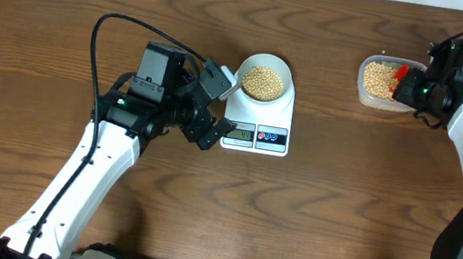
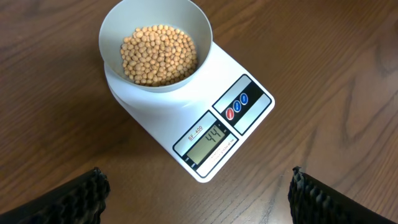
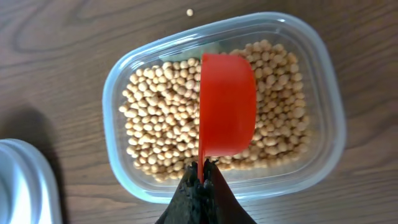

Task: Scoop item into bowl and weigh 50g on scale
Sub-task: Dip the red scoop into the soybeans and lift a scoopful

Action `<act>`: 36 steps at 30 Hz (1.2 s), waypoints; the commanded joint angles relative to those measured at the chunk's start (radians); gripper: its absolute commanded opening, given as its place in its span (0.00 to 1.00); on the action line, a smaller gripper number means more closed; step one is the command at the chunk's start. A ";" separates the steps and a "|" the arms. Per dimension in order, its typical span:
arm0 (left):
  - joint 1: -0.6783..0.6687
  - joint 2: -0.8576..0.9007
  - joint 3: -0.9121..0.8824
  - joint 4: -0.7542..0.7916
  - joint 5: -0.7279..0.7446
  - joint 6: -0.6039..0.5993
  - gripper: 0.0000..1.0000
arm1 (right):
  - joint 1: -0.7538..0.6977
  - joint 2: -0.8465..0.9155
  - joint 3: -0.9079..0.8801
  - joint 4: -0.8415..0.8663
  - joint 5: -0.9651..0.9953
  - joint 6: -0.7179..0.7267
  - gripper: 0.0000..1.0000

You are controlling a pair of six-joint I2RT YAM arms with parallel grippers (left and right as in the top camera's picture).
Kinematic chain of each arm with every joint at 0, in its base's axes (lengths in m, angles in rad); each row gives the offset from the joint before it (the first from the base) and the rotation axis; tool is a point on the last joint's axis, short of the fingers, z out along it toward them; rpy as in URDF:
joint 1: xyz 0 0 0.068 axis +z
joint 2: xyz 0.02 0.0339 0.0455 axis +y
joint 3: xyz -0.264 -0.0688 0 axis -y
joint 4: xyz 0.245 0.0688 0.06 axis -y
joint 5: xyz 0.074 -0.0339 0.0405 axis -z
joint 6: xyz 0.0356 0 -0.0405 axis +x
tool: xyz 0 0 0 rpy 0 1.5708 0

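Observation:
The white bowl (image 1: pixel 264 81) sits on the white scale (image 1: pixel 267 137) and holds tan beans (image 1: pixel 263 81). In the left wrist view the bowl (image 2: pixel 155 25) holds beans (image 2: pixel 158 55), and the display of the scale (image 2: pixel 211 140) reads 44. My left gripper (image 1: pixel 214 109) is open and empty, just left of the scale; it also shows in the left wrist view (image 2: pixel 198 196). My right gripper (image 3: pixel 202 174) is shut on the handle of the red scoop (image 3: pixel 227 106), held on its side over the beans (image 3: pixel 161 124) in the clear tub (image 3: pixel 323 112); the gripper also shows in the overhead view (image 1: pixel 409 82).
The clear tub (image 1: pixel 374 98) stands at the back right of the wooden table. One loose bean (image 3: pixel 189 12) lies on the table beyond the tub. A white rounded object (image 3: pixel 15 186) shows at the lower left of the right wrist view.

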 commanded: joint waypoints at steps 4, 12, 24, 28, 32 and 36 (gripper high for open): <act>0.000 0.000 -0.007 0.000 0.006 0.010 0.95 | 0.005 0.019 0.000 -0.003 -0.005 -0.043 0.01; 0.000 0.000 -0.007 0.000 0.006 0.010 0.95 | 0.040 0.036 -0.001 -0.008 -0.031 0.006 0.01; 0.000 0.000 -0.007 0.000 0.006 0.010 0.95 | -0.013 0.036 -0.001 0.008 -0.216 0.032 0.01; 0.000 0.000 -0.007 0.000 0.006 0.010 0.95 | -0.039 0.036 -0.001 0.008 -0.251 0.032 0.01; 0.000 0.000 -0.007 0.000 0.006 0.010 0.95 | -0.063 0.036 -0.001 0.010 -0.299 0.032 0.01; 0.000 0.000 -0.007 0.000 0.006 0.010 0.95 | -0.089 0.036 -0.001 0.010 -0.374 0.032 0.01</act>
